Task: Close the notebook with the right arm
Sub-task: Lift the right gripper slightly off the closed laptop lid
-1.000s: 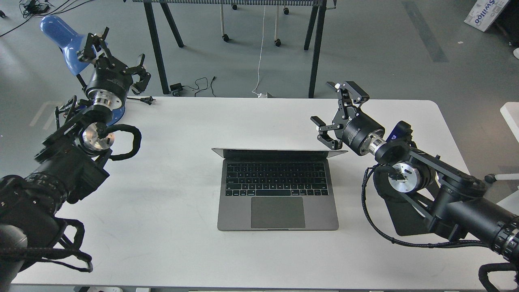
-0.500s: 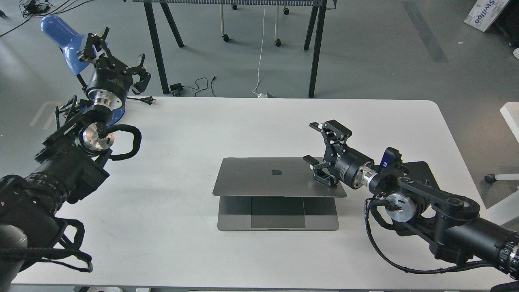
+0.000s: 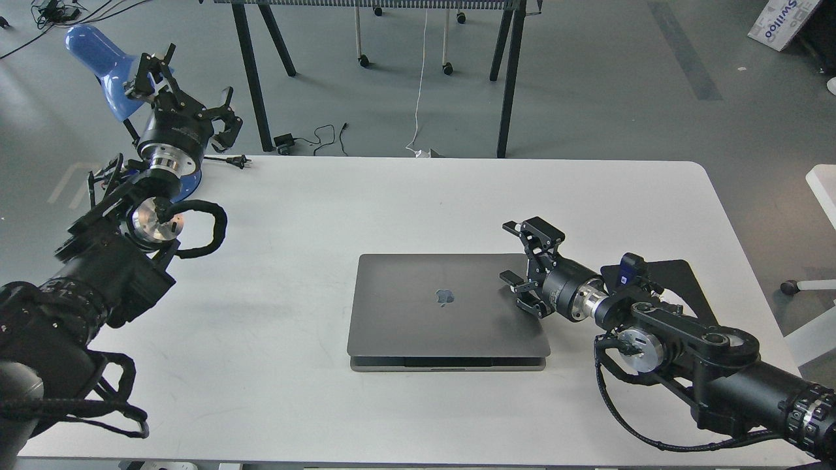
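Observation:
The space-grey notebook (image 3: 447,310) lies in the middle of the white table (image 3: 418,196). Its lid with the dark apple logo is folded down almost flat, with a thin dark gap still showing along the front edge. My right arm (image 3: 673,339) comes in from the lower right. My right gripper (image 3: 516,258) is open and empty, with its lower finger resting on the lid's right edge. My left gripper (image 3: 189,81) is open and empty, held up at the far left next to the blue lamp (image 3: 98,52).
A flat black mouse pad (image 3: 679,274) lies on the table under my right arm. A black plug and cable (image 3: 232,158) lie at the table's back left edge. Black table legs (image 3: 506,85) and cables stand on the floor beyond the table.
My right gripper has pushed the lid from upright down to nearly flat, moving forward and down with it. The left arm has not moved.

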Robot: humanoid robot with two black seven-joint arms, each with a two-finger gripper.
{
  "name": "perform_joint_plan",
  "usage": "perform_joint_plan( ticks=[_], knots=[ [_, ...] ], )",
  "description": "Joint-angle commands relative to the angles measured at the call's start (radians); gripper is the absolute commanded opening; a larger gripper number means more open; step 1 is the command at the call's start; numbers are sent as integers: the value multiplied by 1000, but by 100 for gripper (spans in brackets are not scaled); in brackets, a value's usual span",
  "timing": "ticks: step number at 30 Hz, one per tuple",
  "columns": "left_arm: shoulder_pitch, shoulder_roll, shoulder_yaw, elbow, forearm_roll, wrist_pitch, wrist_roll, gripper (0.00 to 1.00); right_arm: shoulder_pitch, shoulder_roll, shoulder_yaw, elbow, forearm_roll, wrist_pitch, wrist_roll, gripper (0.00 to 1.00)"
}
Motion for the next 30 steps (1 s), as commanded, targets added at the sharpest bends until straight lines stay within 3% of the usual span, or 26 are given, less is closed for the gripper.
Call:
perform_joint_plan(
  ticks=[1, 26, 30],
  knots=[
    [0, 0, 0, 0, 0, 0, -1, 100, -9, 18, 0, -1, -26, -20, -2, 100],
    [-2, -2, -1, 0, -2, 0, -1, 100, -29, 31, 29, 16, -41, -49, 2, 100],
    [-2, 0, 0, 0, -2, 0, -2, 100, -29, 21, 227, 37, -38, -31, 19, 100]
  ],
)
